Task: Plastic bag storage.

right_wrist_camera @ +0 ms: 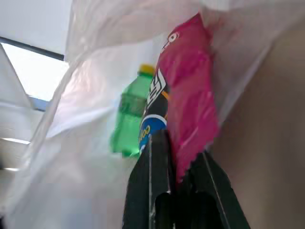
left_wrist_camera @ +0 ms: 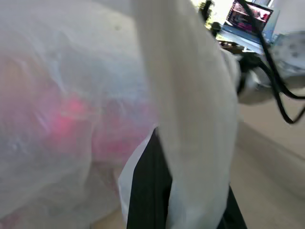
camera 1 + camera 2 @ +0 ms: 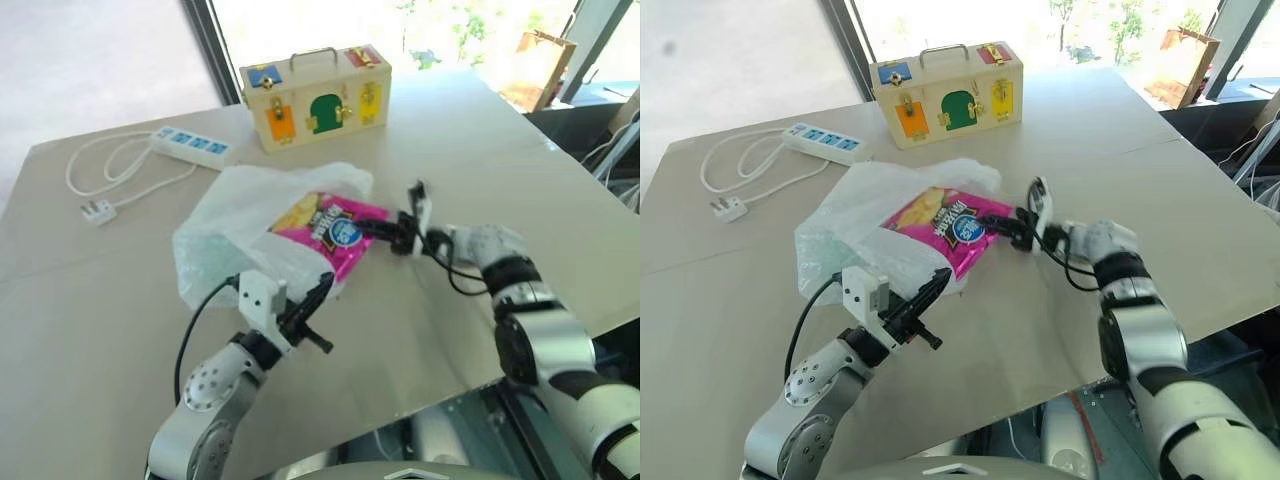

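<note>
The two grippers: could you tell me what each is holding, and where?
Left gripper pinches the plastic bag at its mouth edge; right gripper grips the pink snack packet by its end.

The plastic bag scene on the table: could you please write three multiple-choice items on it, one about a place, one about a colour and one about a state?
1. Where is the wooden box?
A. Beyond the plastic bag, at the table's far side
B. Inside the bag
C. Under the table

2. What colour is the bottle seen through the bag?
A. Blue
B. Green
C. Orange

3. What is the right gripper doing?
A. Hanging open above the box
B. Shut on the power strip
C. Shut on the pink snack packet at the bag's mouth

Answers: 1 A, the head views show the box farther away than the bag; 2 B, the right wrist view shows it green with a yellow cap; 3 C, its jaws pinch the packet's edge.
</note>
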